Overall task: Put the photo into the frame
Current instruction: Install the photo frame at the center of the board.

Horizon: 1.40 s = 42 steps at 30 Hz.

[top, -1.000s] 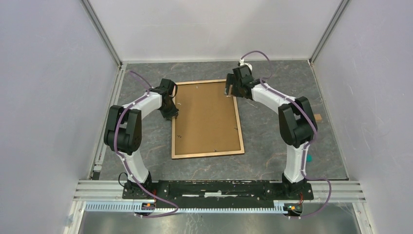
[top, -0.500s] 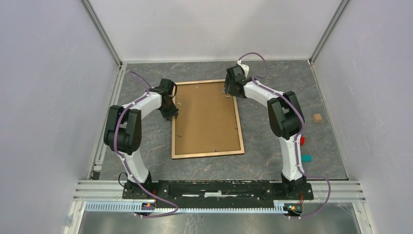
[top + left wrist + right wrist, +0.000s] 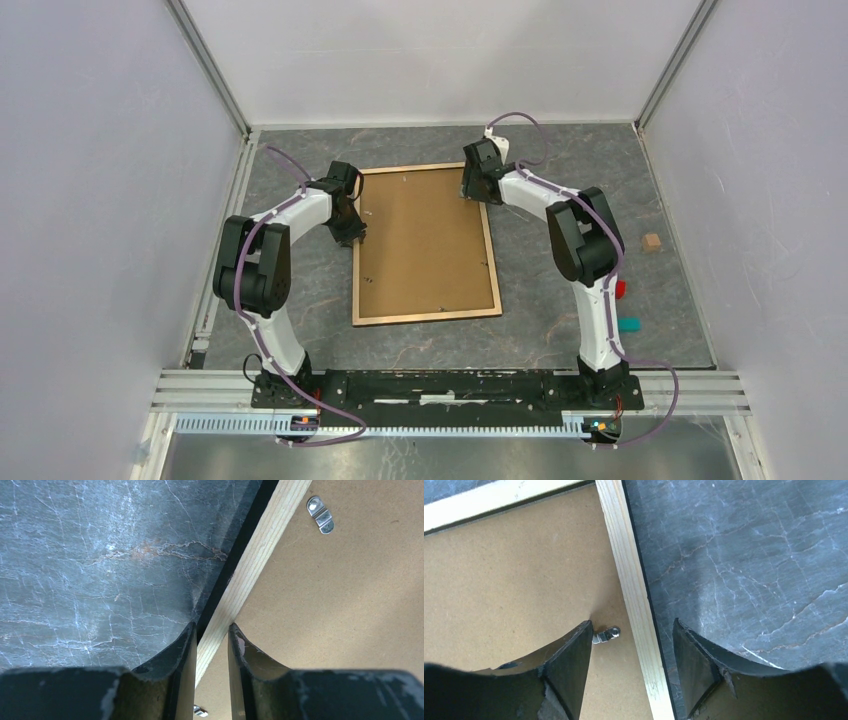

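The frame [image 3: 425,317] lies back-up on the table [image 3: 540,330]; the left end effector [image 3: 211,645] pinches its left rail, the right end effector [image 3: 633,645] spread astride its right rail

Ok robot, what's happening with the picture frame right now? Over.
Left gripper shut on frame, left rail. Right gripper open, astride right rail. Backing board sits in frame; photo not in view.

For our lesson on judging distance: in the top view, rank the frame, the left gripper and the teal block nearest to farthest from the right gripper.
1. frame: its right rail is straddled by the right gripper.
2. left gripper: across the frame, on the left rail.
3. teal block: near right, beside the right arm.
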{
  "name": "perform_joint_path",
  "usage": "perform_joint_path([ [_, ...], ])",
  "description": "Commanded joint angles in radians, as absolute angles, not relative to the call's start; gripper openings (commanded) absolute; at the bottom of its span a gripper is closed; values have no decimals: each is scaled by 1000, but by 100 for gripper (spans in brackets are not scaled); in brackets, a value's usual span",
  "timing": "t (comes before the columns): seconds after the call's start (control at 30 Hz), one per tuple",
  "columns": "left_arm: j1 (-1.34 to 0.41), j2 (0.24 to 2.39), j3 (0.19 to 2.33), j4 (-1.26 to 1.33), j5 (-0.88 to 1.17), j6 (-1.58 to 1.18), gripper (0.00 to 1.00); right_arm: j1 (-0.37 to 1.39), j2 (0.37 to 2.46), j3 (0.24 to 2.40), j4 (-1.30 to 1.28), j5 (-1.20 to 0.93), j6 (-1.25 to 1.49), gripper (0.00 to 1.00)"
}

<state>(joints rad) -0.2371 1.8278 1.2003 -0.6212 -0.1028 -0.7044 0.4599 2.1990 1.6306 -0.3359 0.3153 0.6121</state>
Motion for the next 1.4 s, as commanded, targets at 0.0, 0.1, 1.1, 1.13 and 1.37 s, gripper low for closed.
perform_joint_path([
  [0.0,-235,1852,1190,-652,-95,-719,20,469,2129,1555,-363,297,583,63],
  [0.1,-235,1855,1193,-653,-92,-721,20,466,2122,1534,-346,312,565,60],
  [1.1,-235,1888,1238,-683,-147,-698,21,433,1867,1284,-250,120,219,69],
  [1.13,-234,1904,1253,-692,-148,-699,21,434,1847,1240,-249,102,227,70],
  [1.37,-233,1994,1378,-749,-166,-695,21,436,1697,859,-9,-117,353,71],
])
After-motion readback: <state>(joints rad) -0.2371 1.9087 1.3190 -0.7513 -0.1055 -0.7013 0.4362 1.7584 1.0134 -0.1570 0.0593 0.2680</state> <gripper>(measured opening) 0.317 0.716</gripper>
